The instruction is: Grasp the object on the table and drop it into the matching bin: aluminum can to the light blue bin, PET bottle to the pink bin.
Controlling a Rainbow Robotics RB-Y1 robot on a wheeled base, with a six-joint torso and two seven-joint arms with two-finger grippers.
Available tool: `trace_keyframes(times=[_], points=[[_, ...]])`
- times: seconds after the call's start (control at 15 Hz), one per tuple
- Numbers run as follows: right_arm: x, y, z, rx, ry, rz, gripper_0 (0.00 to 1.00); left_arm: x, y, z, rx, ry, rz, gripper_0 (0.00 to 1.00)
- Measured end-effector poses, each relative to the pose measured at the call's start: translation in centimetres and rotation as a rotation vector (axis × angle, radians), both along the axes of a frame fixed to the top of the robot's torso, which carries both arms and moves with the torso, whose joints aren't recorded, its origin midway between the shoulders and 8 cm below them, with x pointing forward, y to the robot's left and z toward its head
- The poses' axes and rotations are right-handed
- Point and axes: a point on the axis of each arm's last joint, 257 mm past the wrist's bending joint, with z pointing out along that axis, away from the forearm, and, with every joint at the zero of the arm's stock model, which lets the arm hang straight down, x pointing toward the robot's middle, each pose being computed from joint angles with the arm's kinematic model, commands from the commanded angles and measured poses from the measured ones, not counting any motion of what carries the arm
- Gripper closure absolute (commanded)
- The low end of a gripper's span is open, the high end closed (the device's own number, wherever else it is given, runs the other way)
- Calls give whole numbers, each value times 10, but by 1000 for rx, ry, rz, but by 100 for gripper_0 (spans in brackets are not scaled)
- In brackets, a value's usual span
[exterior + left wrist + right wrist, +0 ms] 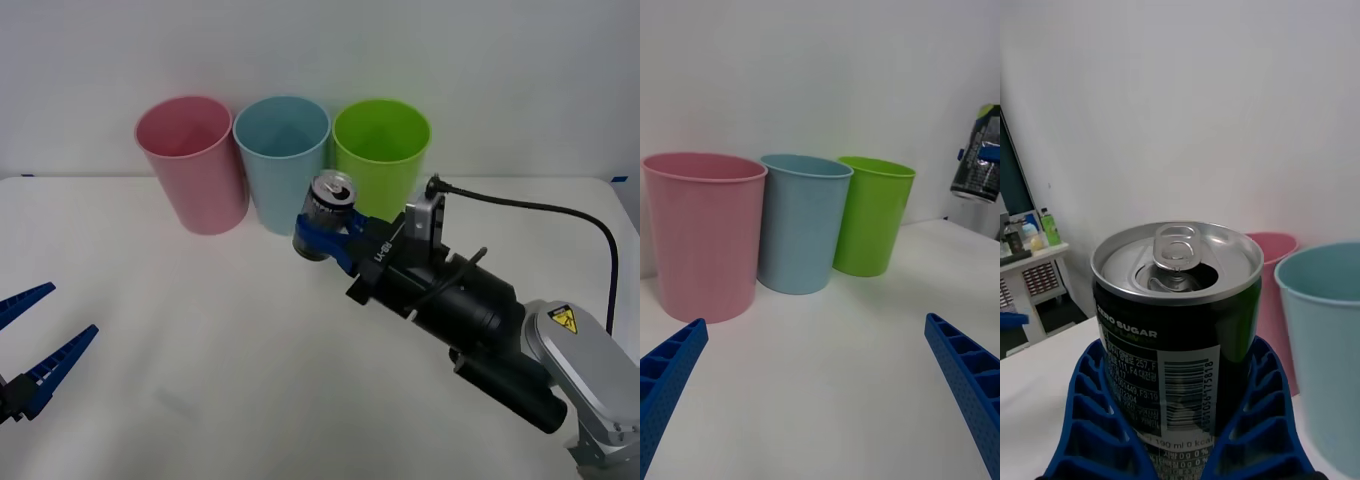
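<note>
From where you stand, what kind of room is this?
Probably a lab test bench: a plain white table against a bare wall, three coloured bins, and the right gripper holding a can.

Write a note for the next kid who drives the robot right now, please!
Right claw: shut on the aluminum can, held up off the table in front of the light blue bin and the green bin.
Left claw: open, idle, raised at the table's left.
Pink bin: far left of the row.
Done: can grasped and lifted.
Left: carry it over the light blue bin and let go.
</note>
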Motion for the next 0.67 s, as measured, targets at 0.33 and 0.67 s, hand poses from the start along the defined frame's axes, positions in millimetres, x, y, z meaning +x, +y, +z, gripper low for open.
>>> trace_keyframes(times=[0.33, 0.67], points=[[42, 22, 45, 75, -6, -97, 100, 0, 0, 0, 0, 0, 0, 0], [105, 41, 69, 86, -22, -165, 100, 0, 0, 0, 0, 0, 0, 0]])
